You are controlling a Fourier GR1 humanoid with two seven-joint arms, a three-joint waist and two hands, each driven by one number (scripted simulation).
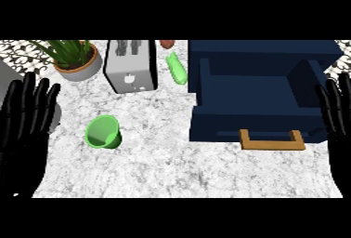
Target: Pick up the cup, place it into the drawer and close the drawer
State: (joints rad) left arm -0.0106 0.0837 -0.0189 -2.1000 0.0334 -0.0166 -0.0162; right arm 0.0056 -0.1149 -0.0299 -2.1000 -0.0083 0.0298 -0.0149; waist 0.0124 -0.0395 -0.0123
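Two black robot hands frame the open navy drawer (257, 100), one on either side of it. The left hand (24, 118), far from the drawer across the counter, shows long, slender, segmented fingers in glossy black and a broad dark palm. The right hand (336, 114), just beside the drawer's far wall, is the same black, with thin ridged fingers, partly cut by the view's edge.

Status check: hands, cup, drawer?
Both hands open, left, right, holding nothing. Cup on counter, untouched. Drawer open. Nothing between cup and drawer.
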